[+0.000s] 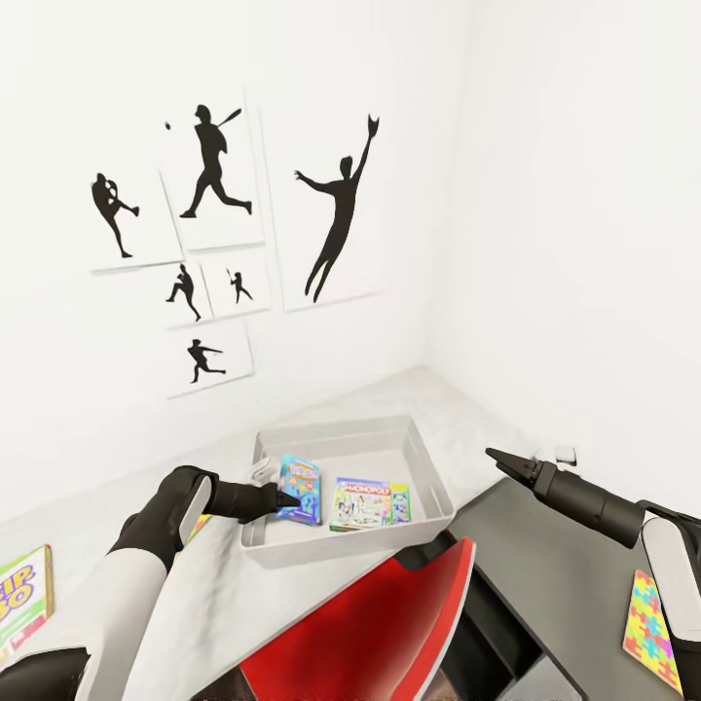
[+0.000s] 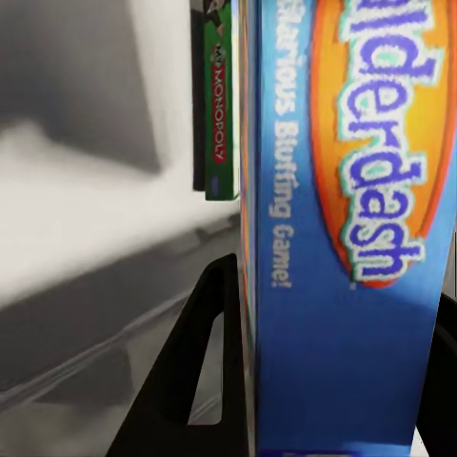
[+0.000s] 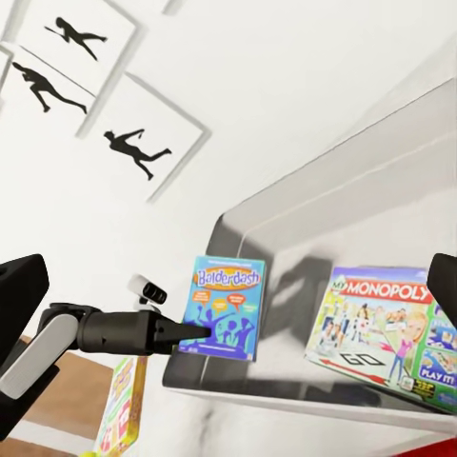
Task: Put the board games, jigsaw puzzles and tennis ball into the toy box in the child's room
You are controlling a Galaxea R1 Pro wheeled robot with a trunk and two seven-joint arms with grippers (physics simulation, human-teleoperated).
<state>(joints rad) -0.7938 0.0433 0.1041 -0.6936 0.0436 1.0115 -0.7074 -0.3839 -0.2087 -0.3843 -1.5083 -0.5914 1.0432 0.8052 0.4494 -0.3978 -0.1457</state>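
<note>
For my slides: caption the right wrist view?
Left gripper holds Balderdash box in the toy box, beside Monopoly.

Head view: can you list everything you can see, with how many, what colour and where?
Toy box: one, light grey, on the table.
Table: one, pale grey top, in the room's corner.
Balderdash game: one, blue, over the box's left part, gripped.
Monopoly game: one, green-edged, lying in the box.
Skip Bo game: one, green, on the table at far left.
Puzzle: one, multicoloured, on the dark side unit at right.
Chair: one, red, in front of the table.
Baseball prints: six, black on white, on the wall.
Left gripper: one, black, jaws shut on the Balderdash game.
Right gripper: one, black, held above the table right of the box, holding nothing.
</note>
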